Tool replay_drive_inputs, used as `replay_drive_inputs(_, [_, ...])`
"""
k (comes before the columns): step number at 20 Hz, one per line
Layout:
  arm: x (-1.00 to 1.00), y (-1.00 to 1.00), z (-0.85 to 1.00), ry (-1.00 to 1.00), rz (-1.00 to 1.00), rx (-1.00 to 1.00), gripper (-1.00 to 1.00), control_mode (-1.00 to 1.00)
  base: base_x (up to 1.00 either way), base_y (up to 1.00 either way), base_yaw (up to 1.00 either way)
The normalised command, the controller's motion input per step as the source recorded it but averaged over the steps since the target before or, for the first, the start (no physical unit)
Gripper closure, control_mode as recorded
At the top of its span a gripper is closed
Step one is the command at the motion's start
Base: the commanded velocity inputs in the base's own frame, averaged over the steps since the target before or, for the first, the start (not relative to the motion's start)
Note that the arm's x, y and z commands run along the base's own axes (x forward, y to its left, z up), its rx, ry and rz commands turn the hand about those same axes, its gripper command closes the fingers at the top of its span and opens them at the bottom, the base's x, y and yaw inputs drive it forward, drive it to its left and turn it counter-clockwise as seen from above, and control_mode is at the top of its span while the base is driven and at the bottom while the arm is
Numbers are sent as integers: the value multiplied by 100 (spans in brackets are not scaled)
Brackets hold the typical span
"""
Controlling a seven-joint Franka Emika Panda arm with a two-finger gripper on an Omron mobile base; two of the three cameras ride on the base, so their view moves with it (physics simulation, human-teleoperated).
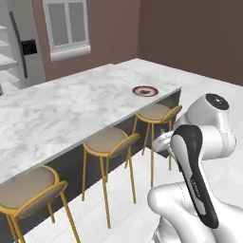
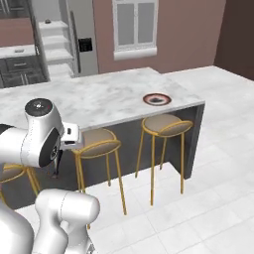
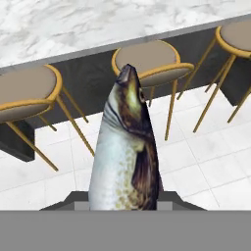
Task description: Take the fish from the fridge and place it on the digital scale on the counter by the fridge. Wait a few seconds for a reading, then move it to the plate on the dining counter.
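Observation:
My gripper (image 3: pixel 125 201) is shut on the fish (image 3: pixel 125 147), a slender dark-backed, pale-bellied fish that points away from the hand toward the stools. From the right base view the fish (image 2: pixel 56 163) hangs dark below the hand, in front of the dining counter (image 2: pixel 99 101). The plate (image 1: pixel 144 90) (image 2: pixel 158 99), black-rimmed with a red ring, lies near the dining counter's (image 1: pixel 57 111) far right end, well apart from the fish. Beyond the slab stands the fridge (image 2: pixel 82 34) (image 1: pixel 23 42) with its door open. The short counter (image 2: pixel 15 52) is beside it; the digital scale is too small to make out.
Tan round stools with gold legs (image 1: pixel 110 141) (image 2: pixel 161 124) (image 3: pixel 147 59) line the near side of the dining counter, between me and the slab. White tiled floor (image 2: pixel 198 198) spreads to the right. A small dark lump (image 2: pixel 48 21) rests on a fridge shelf.

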Motion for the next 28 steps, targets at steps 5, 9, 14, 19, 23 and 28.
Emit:
replay_drive_inputs(5, [0, 0, 0, 0, 0, 0, 100, 100, 77, -100, 41])
replay_drive_inputs(9, [0, 0, 0, 0, 0, 0, 100, 100, 50, -100, 34])
replay_drive_inputs(14, [0, 0, 0, 0, 0, 0, 100, 100, 53, -100, 31])
replay_drive_inputs(19, [0, 0, 0, 0, 0, 0, 100, 100, 96, -100, 32])
replay_drive_inputs(23, [0, 0, 0, 0, 0, 0, 100, 100, 98, -100, 33])
replay_drive_inputs(28, [0, 0, 0, 0, 0, 0, 100, 100, 82, -93, 29])
